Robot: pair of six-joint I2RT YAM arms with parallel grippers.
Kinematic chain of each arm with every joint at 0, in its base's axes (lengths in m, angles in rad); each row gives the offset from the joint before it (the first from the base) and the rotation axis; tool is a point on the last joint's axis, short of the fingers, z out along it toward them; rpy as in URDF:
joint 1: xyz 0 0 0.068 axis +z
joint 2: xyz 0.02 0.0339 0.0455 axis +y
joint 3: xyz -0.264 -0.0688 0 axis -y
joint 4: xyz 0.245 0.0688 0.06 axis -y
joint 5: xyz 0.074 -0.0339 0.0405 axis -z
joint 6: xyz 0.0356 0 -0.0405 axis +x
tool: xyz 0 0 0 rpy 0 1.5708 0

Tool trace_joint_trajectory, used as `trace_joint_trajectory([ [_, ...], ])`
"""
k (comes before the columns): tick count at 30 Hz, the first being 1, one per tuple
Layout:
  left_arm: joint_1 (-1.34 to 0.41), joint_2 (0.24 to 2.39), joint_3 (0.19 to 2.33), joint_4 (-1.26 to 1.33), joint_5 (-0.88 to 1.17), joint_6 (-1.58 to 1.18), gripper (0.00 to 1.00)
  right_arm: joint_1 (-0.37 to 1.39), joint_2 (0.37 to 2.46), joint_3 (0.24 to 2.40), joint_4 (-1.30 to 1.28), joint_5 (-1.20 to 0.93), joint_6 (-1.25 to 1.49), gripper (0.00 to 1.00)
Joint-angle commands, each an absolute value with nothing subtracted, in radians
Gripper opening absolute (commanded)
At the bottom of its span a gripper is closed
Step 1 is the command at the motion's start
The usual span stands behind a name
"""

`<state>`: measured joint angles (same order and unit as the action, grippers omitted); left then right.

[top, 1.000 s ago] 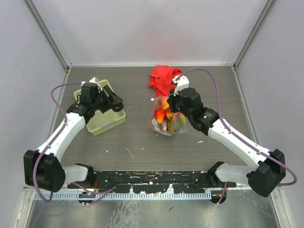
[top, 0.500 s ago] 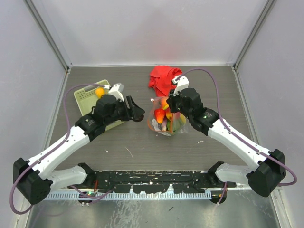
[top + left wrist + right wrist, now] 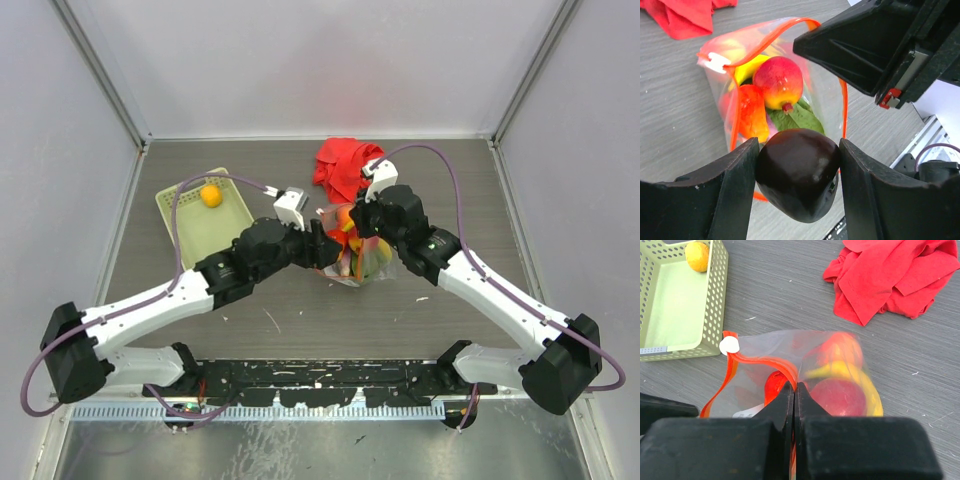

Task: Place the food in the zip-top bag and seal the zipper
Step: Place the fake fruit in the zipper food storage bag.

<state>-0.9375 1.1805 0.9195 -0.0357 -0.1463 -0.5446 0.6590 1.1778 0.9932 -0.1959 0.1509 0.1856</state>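
The clear zip-top bag (image 3: 368, 264) stands mid-table with its mouth open. Its red-orange zipper (image 3: 790, 24) loops round the opening. Inside lie a red-yellow fruit (image 3: 779, 80), an orange piece (image 3: 752, 117), a green leaf (image 3: 799, 118) and a yellow banana (image 3: 862, 377). My right gripper (image 3: 795, 386) is shut on the zipper (image 3: 765, 361) at the bag's far rim, holding it up. My left gripper (image 3: 799, 150) is shut on a dark purple piece (image 3: 797, 177), held just above the bag's mouth. From above, the left gripper (image 3: 318, 243) sits at the bag's left edge and the right gripper (image 3: 362, 222) at its top.
A pale green slotted basket (image 3: 195, 225) stands at the back left with one orange fruit (image 3: 211, 195) in it. A crumpled red cloth (image 3: 345, 165) lies just behind the bag. The right arm's black wrist (image 3: 880, 45) is close above the bag's right side.
The left arm has swung right from the basket to the bag's mouth, carrying the dark purple piece. The right arm and the bag have not moved.
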Motion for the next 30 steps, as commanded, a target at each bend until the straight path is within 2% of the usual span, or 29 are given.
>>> trace_joint_trajectory([
  [1, -0.966, 1.25, 0.954, 0.191, -0.214, -0.436, 0.38, 0.657, 1.135, 1.011, -0.136, 0.13, 0.198, 0.0],
  [22, -0.995, 1.553, 0.965, 0.67, -0.521, -0.072, 0.39, 0.658, 1.128, 1.022, -0.144, 0.103, 0.198, 0.0],
  [27, -0.995, 1.619, 0.983, 0.73, -0.562, -0.037, 0.48, 0.658, 1.132, 1.025, -0.144, 0.1, 0.198, 0.01],
  [30, -0.994, 1.655, 0.993, 0.762, -0.587, -0.02, 0.56, 0.657, 1.132, 1.022, -0.145, 0.1, 0.196, 0.01],
])
